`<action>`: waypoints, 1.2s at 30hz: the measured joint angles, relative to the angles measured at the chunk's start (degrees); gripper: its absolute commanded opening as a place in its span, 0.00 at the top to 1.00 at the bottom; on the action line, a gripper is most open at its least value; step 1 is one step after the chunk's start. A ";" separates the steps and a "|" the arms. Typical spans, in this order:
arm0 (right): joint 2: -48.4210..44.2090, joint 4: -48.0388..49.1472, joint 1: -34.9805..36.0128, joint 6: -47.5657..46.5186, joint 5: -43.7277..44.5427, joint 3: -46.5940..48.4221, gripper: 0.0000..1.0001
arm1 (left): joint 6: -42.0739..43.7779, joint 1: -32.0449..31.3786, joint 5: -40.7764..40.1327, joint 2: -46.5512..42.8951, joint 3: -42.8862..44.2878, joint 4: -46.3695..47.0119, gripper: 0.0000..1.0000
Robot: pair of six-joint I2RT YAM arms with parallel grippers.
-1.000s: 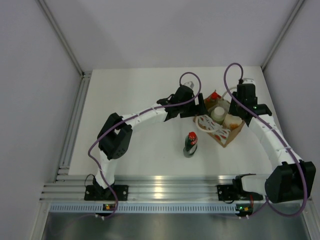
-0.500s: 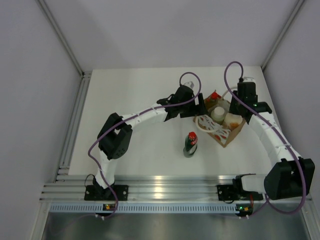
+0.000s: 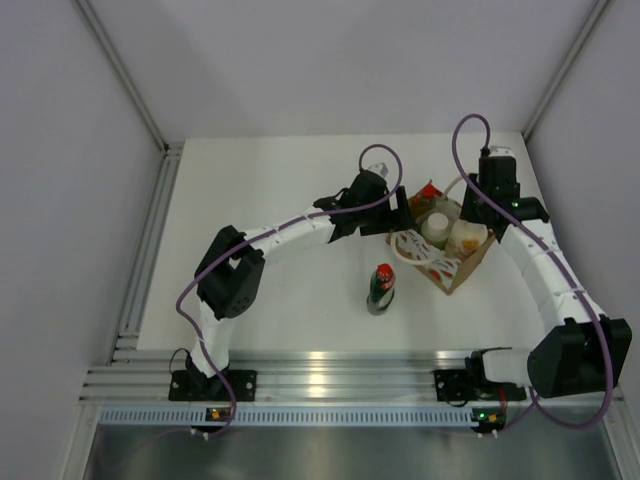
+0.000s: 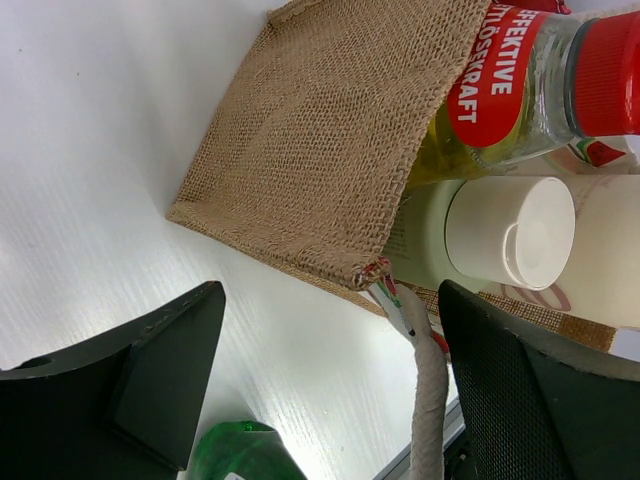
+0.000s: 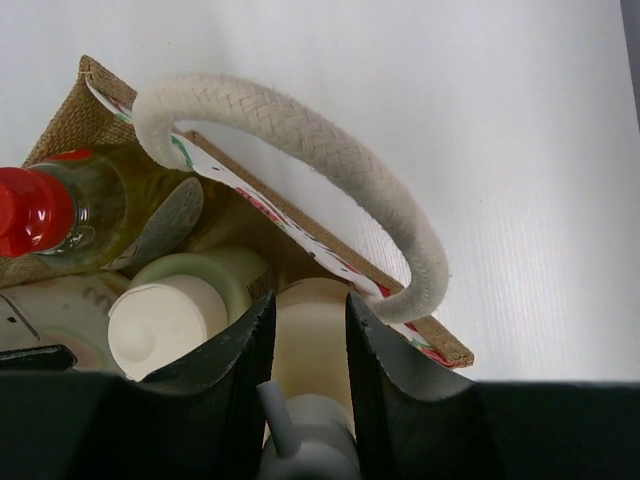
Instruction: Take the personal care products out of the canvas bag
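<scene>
The tan canvas bag (image 3: pixel 452 270) stands at the right of the table, its rope handle (image 5: pixel 300 150) looped up. My right gripper (image 3: pixel 470 230) reaches into it from above, shut on a cream bottle (image 5: pixel 310 345) against the bag's patterned wall. Beside that sit a pale bottle with a white cap (image 5: pixel 165 318) and a yellow bottle with a red cap (image 5: pixel 60 215). My left gripper (image 4: pixel 330 300) stands open and empty, low beside the bag's burlap side (image 4: pixel 320 150). A dark green bottle with a red cap (image 3: pixel 381 288) stands on the table in front of the bag.
The white table (image 3: pixel 280 200) is walled by grey panels at the back and both sides. An aluminium rail (image 3: pixel 320 385) runs along the near edge by the arm bases. The other rope handle (image 4: pixel 430 400) hangs just inside my left gripper's right finger.
My right gripper has shifted slightly toward the far side, still shut on the cream bottle. The left arm and the green bottle have not moved.
</scene>
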 measured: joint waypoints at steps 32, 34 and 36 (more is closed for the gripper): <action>-1.77 -12.96 -0.02 -1.62 -2.58 15.50 1.00 | -0.04 0.00 0.00 0.00 0.00 0.00 0.08; -1.84 -14.10 -0.02 -1.73 -2.60 16.96 1.00 | -0.07 0.00 0.00 0.00 0.00 0.00 0.09; -2.01 -15.23 -0.02 -1.92 -2.58 18.45 1.00 | -0.07 0.00 0.00 0.00 0.00 0.00 0.09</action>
